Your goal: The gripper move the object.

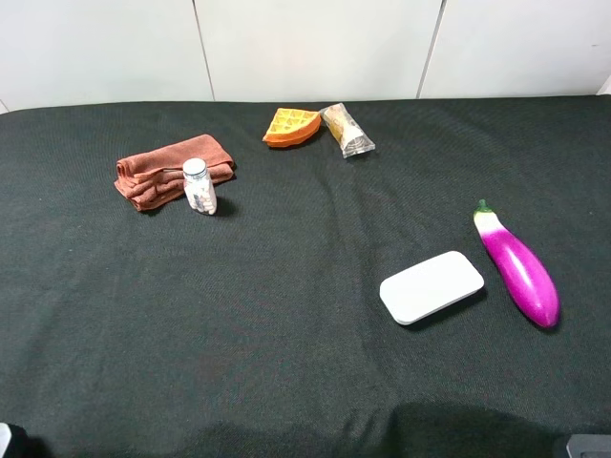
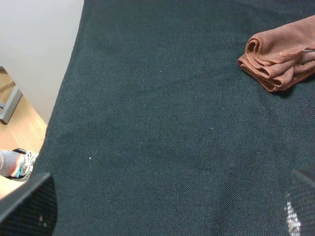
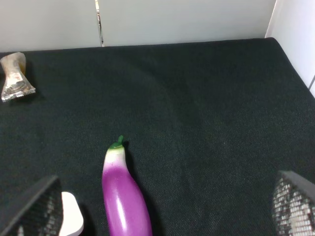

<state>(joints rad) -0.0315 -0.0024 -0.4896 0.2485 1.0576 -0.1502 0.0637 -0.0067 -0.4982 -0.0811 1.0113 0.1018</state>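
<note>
The eggplant (image 1: 518, 268) is glossy magenta-purple, white near its green stem. It lies on the black cloth at the right, stem pointing away from me, just right of the white case (image 1: 431, 286). In the right wrist view the eggplant (image 3: 125, 196) lies between my right gripper's (image 3: 165, 206) wide-apart fingers (image 3: 34, 209), ahead of them and untouched. The gripper is open and empty. My left gripper (image 2: 162, 209) is open and empty over bare cloth at the front left, far from the eggplant.
A brown folded towel (image 1: 172, 170) with a small white bottle (image 1: 200, 186) in front sits at the back left. An orange waffle wedge (image 1: 290, 126) and a wrapped packet (image 1: 347, 131) lie at the back middle. The table's left edge (image 2: 64, 98) is near the left gripper.
</note>
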